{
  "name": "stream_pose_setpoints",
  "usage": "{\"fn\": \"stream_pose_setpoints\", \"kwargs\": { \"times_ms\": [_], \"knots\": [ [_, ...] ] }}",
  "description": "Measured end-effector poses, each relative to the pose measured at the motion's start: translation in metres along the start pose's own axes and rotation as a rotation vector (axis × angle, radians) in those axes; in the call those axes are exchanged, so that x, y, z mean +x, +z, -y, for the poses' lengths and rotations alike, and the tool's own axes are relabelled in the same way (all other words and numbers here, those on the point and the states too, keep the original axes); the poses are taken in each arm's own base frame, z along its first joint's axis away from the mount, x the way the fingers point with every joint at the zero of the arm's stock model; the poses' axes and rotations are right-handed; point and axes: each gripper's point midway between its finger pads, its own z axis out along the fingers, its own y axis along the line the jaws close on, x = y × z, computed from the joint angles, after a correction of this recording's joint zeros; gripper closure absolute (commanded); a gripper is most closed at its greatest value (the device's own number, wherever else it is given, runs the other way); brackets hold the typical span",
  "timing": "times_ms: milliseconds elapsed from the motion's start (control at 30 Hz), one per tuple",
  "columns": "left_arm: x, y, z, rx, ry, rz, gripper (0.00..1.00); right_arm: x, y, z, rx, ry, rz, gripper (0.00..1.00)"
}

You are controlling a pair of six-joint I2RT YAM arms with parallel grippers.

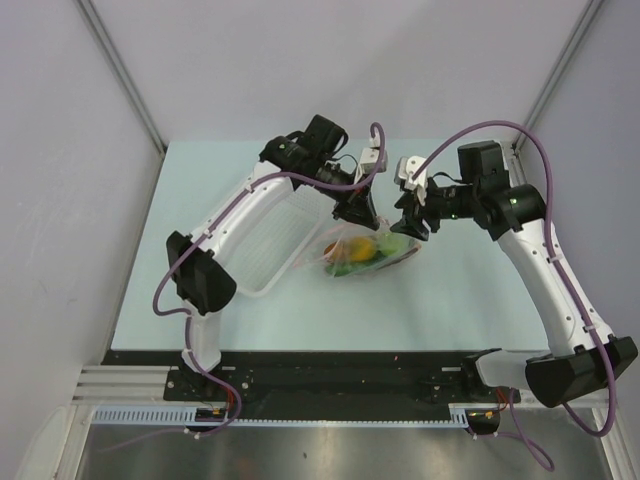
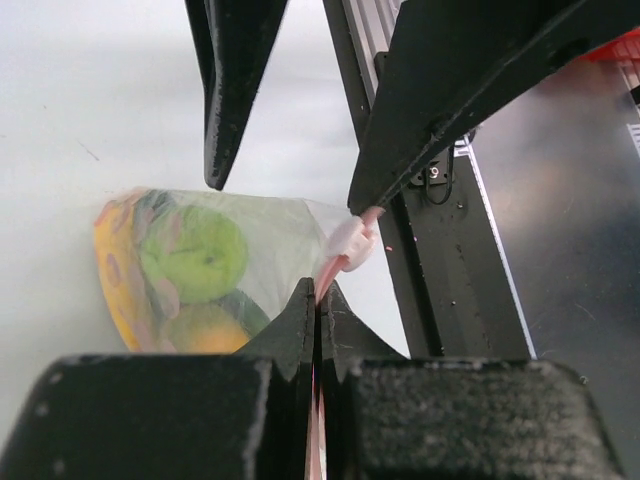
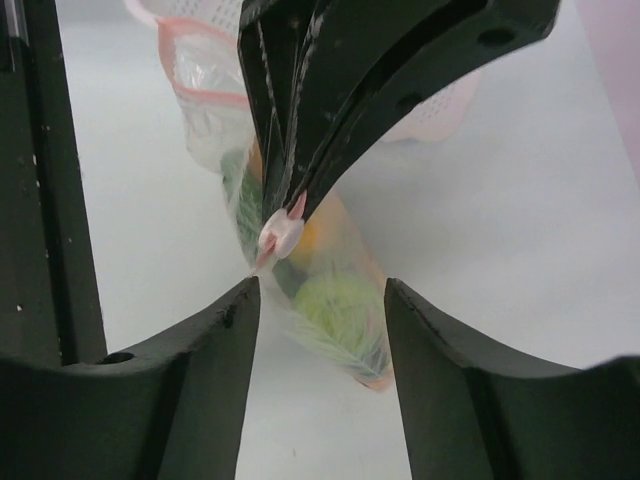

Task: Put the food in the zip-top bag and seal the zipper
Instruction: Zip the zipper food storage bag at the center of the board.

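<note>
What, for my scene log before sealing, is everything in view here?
table: one, pale blue-green, under everything
tray: one, white, left of centre
zip-top bag: one, clear, right of the tray
zipper: one, pink-red, along the bag's mouth, with a whitish slider
food: several pieces, lime-green, orange, yellow, inside the bag
cables: two, purple, along the arms
left arm: one, white and black, jaws shut on the zipper
right arm: one, white and black, jaws open at the slider
</note>
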Motion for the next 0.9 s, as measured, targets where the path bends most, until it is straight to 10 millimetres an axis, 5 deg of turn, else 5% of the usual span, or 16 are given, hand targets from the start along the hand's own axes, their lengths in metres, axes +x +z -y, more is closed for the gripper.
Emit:
{"fn": "stream_pose_setpoints", "kwargs": {
  "times_ms": [233, 400, 500, 633, 733, 833, 900],
  "knots": [
    [-0.004, -0.001, 0.000, -0.011, 0.035, 0.019, 1.00, 0.021, -0.013, -0.003, -0.009, 0.048, -0.050, 0.38],
    [-0.006, 0.001, -0.001, -0.012, 0.049, 0.024, 1.00, 0.013, -0.008, -0.005, -0.022, 0.037, -0.026, 0.46],
    [-0.008, 0.002, -0.002, -0.014, 0.046, 0.029, 1.00, 0.006, -0.002, -0.010, -0.045, 0.023, -0.009, 0.54],
    [-0.009, 0.002, -0.003, -0.016, 0.045, 0.033, 1.00, 0.004, 0.004, -0.016, -0.073, 0.019, -0.008, 0.89],
    [-0.008, 0.003, -0.003, -0.015, 0.043, 0.033, 1.00, 0.004, 0.005, -0.014, -0.066, 0.012, -0.009, 1.00],
    [-0.008, 0.003, -0.003, -0.016, 0.045, 0.031, 0.79, 0.005, 0.006, -0.012, -0.056, 0.021, -0.016, 1.00],
    [-0.006, 0.002, -0.002, -0.018, 0.042, 0.028, 0.56, 0.005, 0.006, -0.011, -0.050, 0.028, -0.016, 1.00]
  ]
}}
